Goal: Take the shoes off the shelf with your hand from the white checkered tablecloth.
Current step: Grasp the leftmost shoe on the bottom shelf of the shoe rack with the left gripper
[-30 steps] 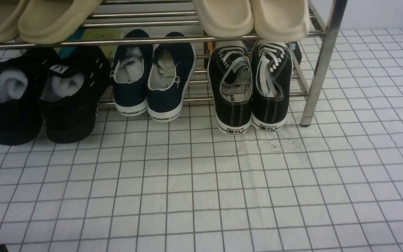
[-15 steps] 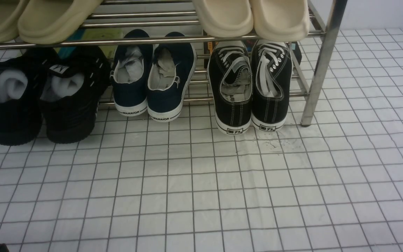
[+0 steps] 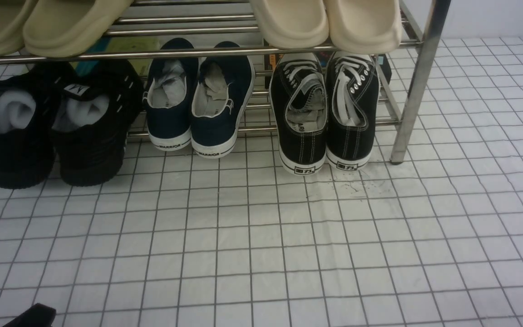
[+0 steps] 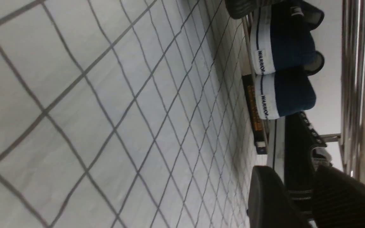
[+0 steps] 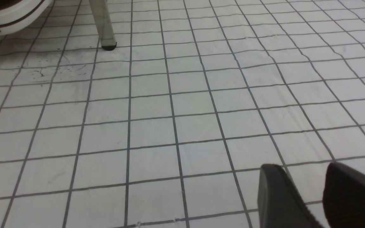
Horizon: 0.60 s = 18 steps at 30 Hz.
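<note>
The shoes, a pair of all-black mesh sneakers (image 3: 57, 127) with white paper stuffing, stand at the left end of the lower tier of the chrome shelf (image 3: 418, 81), heels toward me. One sole edge shows in the left wrist view (image 4: 246, 4). My left gripper (image 3: 30, 316) pokes in at the front left corner, low over the white checkered tablecloth (image 3: 288, 236) and well short of the shoes. In its wrist view the left gripper (image 4: 299, 196) is open and empty. My right gripper (image 5: 309, 190) is open and empty over bare cloth; it is out of the front view.
A navy WARRIOR pair (image 3: 198, 104) and a black canvas pair with white laces (image 3: 325, 113) stand to the right on the lower tier. Beige slippers (image 3: 325, 22) lie on the upper tier. The shelf's right front leg (image 5: 103, 28) stands on the cloth.
My left gripper has come further into the front view at the bottom left corner. The shoes and shelf have not moved.
</note>
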Each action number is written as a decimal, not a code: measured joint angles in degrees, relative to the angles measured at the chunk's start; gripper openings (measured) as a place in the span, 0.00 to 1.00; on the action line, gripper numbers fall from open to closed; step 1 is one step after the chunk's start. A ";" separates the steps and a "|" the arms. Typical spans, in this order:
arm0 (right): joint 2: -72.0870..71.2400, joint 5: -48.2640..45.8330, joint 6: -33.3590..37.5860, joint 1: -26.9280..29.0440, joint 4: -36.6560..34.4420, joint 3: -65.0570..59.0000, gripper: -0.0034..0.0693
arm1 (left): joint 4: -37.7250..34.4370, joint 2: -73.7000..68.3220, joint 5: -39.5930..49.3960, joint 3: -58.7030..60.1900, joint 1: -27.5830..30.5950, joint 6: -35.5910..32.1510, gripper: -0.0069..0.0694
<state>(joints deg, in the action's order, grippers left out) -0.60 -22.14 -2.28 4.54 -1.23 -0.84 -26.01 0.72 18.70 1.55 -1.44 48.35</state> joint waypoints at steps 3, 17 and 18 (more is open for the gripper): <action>0.00 0.00 0.00 0.00 0.00 0.00 0.38 | -0.01 0.00 -2.24 -0.32 0.00 -0.81 0.36; 0.00 0.00 0.00 0.00 0.00 0.00 0.38 | 23.06 -22.34 29.12 -32.16 0.00 -12.59 0.09; 0.00 0.00 0.00 0.00 0.00 0.00 0.38 | 24.14 -23.68 30.81 -33.24 0.00 -12.70 0.09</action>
<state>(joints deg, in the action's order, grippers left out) -0.60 -22.14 -2.28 4.54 -1.23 -0.84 -1.88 -22.95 49.51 -31.69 -1.44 35.64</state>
